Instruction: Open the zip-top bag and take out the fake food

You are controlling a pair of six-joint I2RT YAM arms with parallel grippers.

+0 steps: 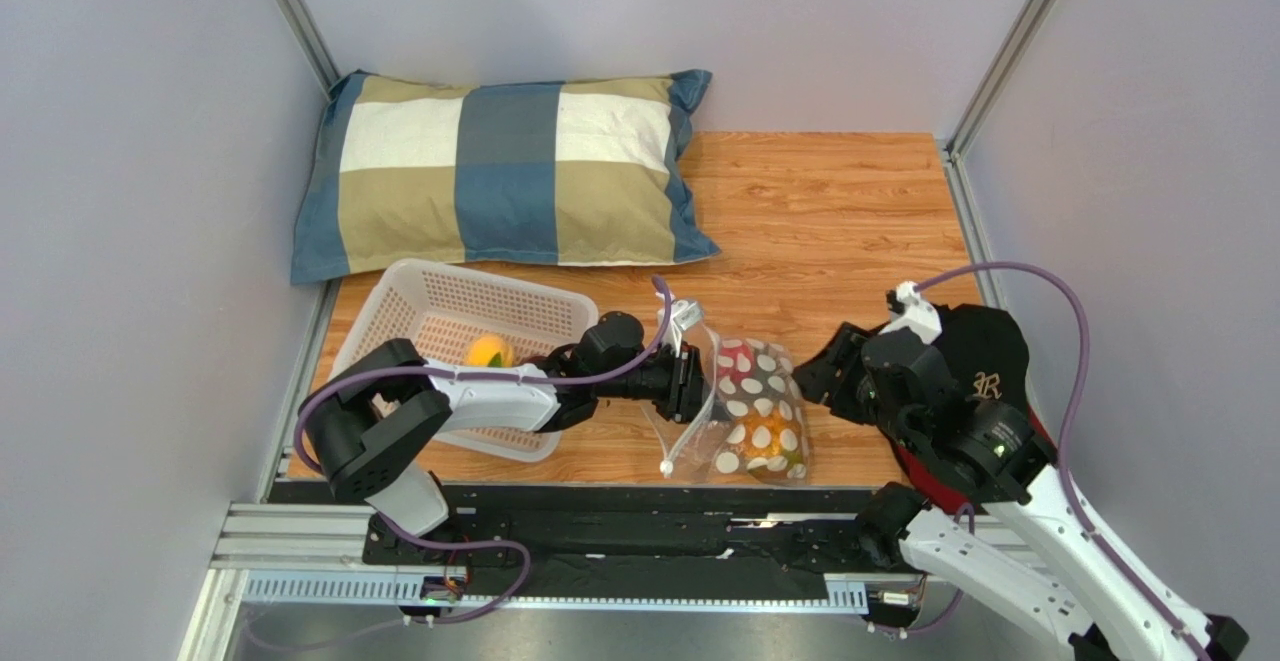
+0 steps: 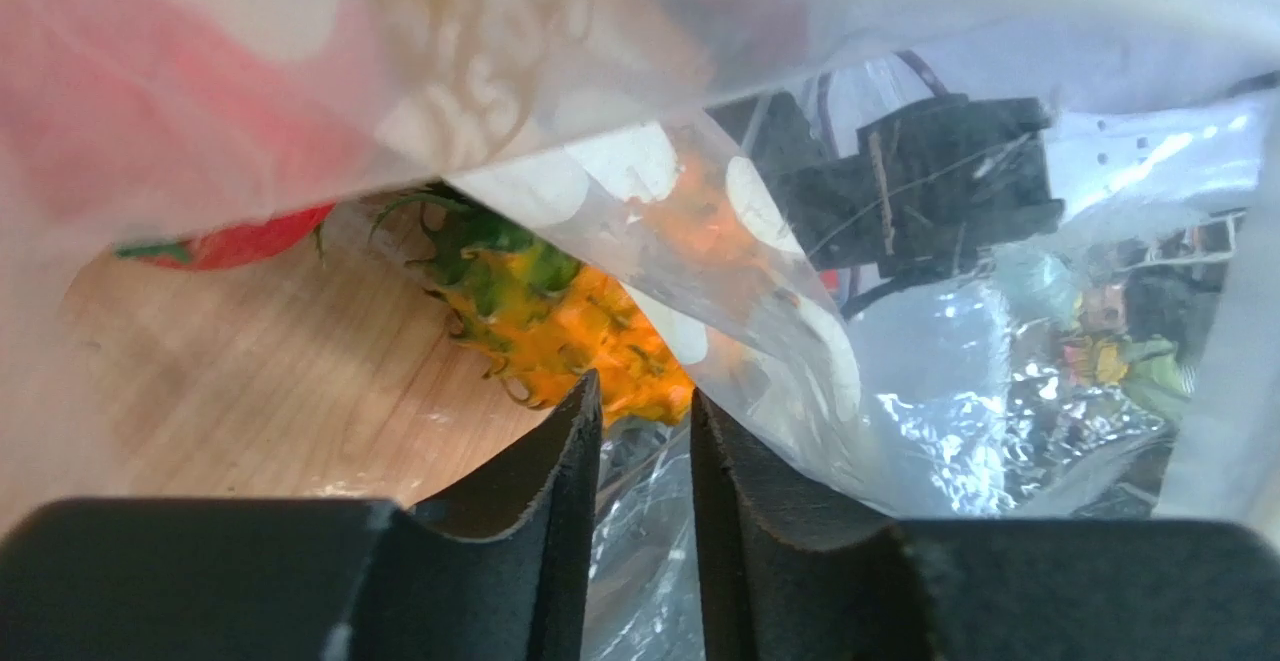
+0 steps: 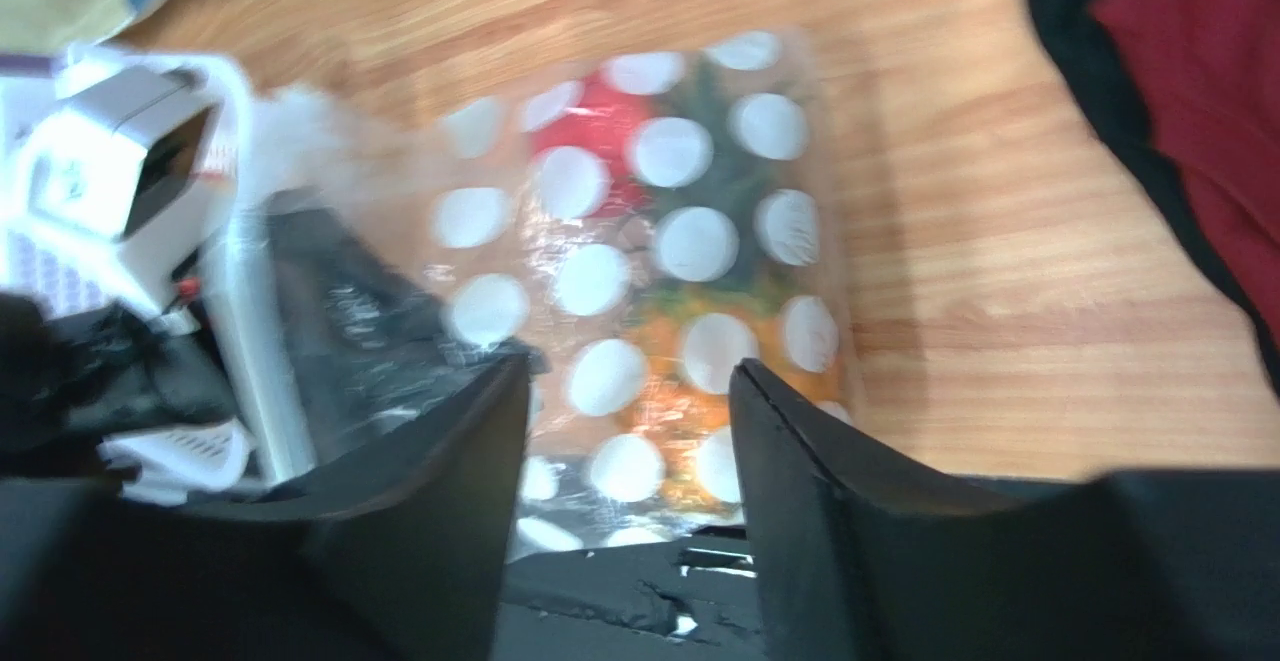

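The left gripper [image 2: 643, 391] is seen with its fingers [image 2: 526, 496] parted by only a narrow slot, in which clear film of the zip-top bag [image 1: 747, 406] is visible; whether that film is pinched cannot be told. These fingers are set at the bag's rumpled left edge. Through the plastic, fake food [image 2: 579, 324] is seen inside the bag: an orange frilly piece with green leaves and a red piece [image 2: 241, 241]. The right gripper [image 3: 631, 366] is held released, fingers spread wide around nothing, just right of the bag and apart from it. The bag is laid spotted face up on the wooden table [image 1: 842, 211]. A yellow-orange fruit [image 1: 486, 349] is seen in the white basket [image 1: 436, 294] left of the bag, a checked pillow [image 1: 504, 166] beyond the bag, and a black and red cloth item [image 1: 992, 339] to its right.
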